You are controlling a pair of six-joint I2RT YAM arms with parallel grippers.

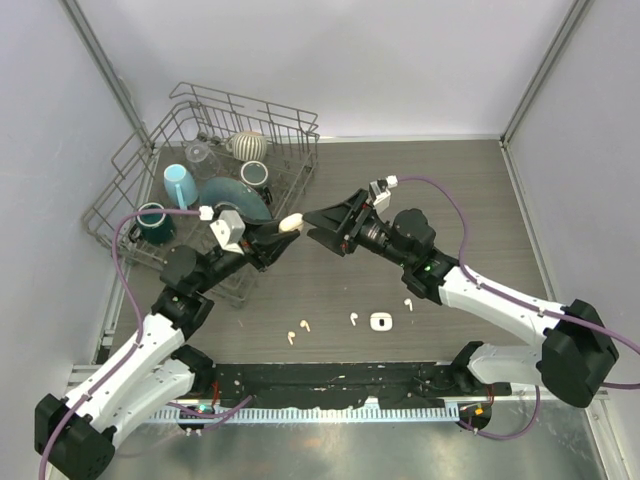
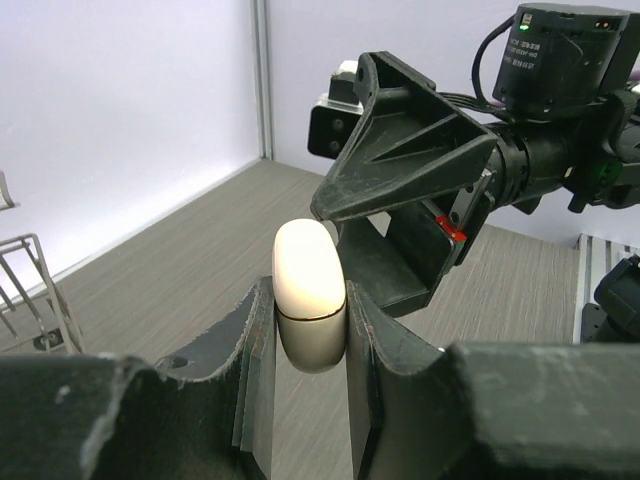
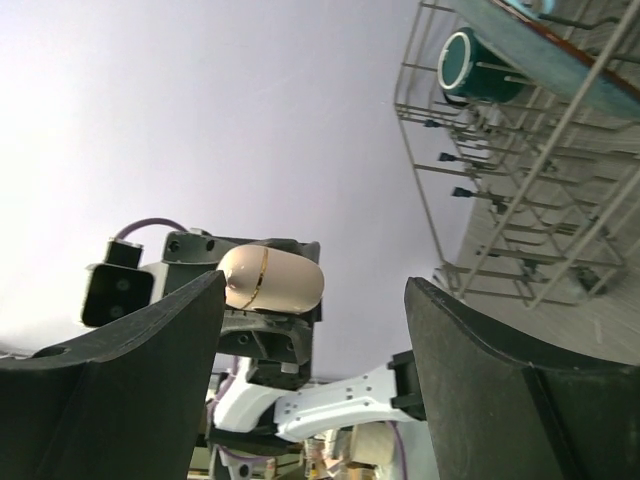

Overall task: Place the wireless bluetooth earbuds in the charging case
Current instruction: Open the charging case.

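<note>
The left pincer (image 1: 281, 229) was clamped on the charging case (image 2: 310, 288), gripping its lower half so that the rounded top stood free above the fingers and the seam of the lid sat between them. The lid looked shut. The case was held up off the table (image 1: 450, 200), just in front of the dish rack (image 1: 130, 190), probably to offer it to the other arm. The right pincer (image 1: 312, 224) faced it head-on with its fingers well apart and nothing between them, its tips close to the case but not touching. That pose suggested it was meant to take the case. 4 earbuds (image 1: 304, 325) lay loose on the table near the arm bases, well apart from the case, beside a small white square item (image 1: 380, 321) that was too small to identify.
</note>
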